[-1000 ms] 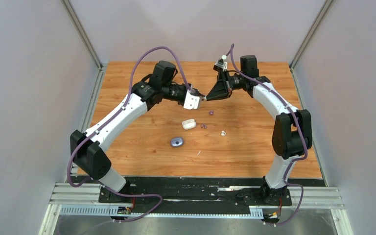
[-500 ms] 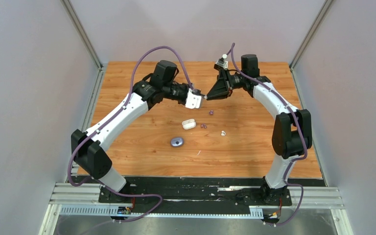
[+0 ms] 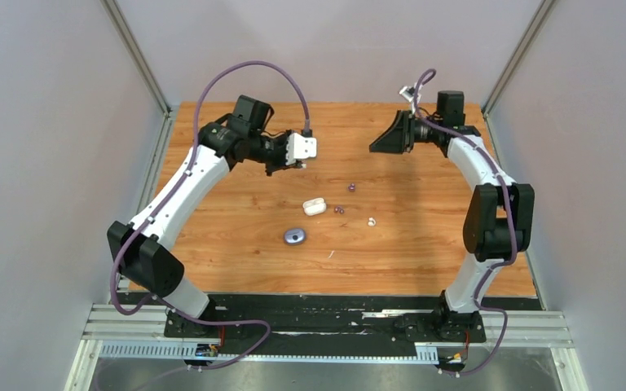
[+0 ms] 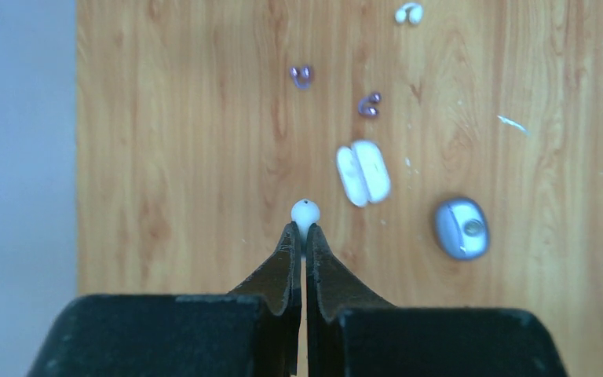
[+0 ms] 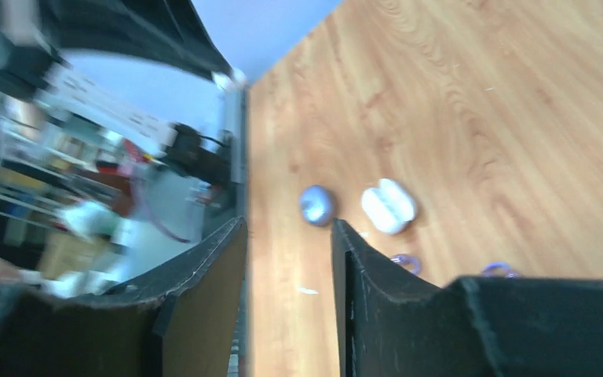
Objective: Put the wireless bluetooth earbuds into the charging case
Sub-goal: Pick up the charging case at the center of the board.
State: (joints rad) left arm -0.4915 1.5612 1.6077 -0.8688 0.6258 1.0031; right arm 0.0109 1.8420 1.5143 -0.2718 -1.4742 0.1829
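Note:
My left gripper (image 4: 299, 228) is shut on a white earbud (image 4: 305, 210), which sticks out past the fingertips, high above the table. Below lie the open white charging case (image 4: 363, 173), a closed blue-purple case (image 4: 462, 228), two purple earbuds (image 4: 301, 75) (image 4: 369, 104) and another white earbud (image 4: 409, 12). My right gripper (image 3: 377, 145) hangs open at the back right with nothing between its fingers (image 5: 224, 259). In the top view, the white case (image 3: 315, 206) sits mid-table with the purple case (image 3: 294, 236) in front of it.
Grey walls with metal posts (image 3: 137, 57) close off the wooden table (image 3: 236, 252) at the left, right and back. A small white speck (image 3: 331, 254) lies near the front. The arm bases stand on a black rail (image 3: 326, 314) at the near edge.
The two grippers, which met tip to tip above mid-table, have drawn apart. The left pulled back left, shut on the white earbud. The right swung back right with its jaws opened.

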